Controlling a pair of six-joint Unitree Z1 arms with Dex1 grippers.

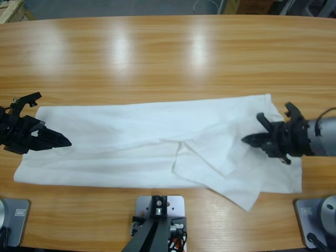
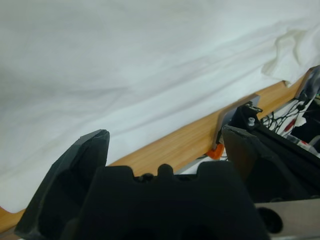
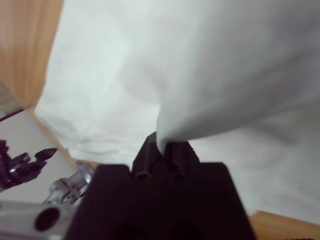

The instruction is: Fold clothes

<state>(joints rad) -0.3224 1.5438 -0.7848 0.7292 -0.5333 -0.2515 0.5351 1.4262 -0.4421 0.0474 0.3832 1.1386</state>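
Right end effector (image 3: 162,147) pinches white shirt (image 1: 157,142) fold; left end effector (image 2: 165,145) spread wide over shirt edge.

Left arm in from the left edge, low, left pincer (image 1: 62,140) pointing right, jaws spread apart with nothing between them. Right arm in from the right edge, right pincer (image 1: 248,139) pointing left, jaws closed, pinching a fold of the shirt (image 1: 157,142).
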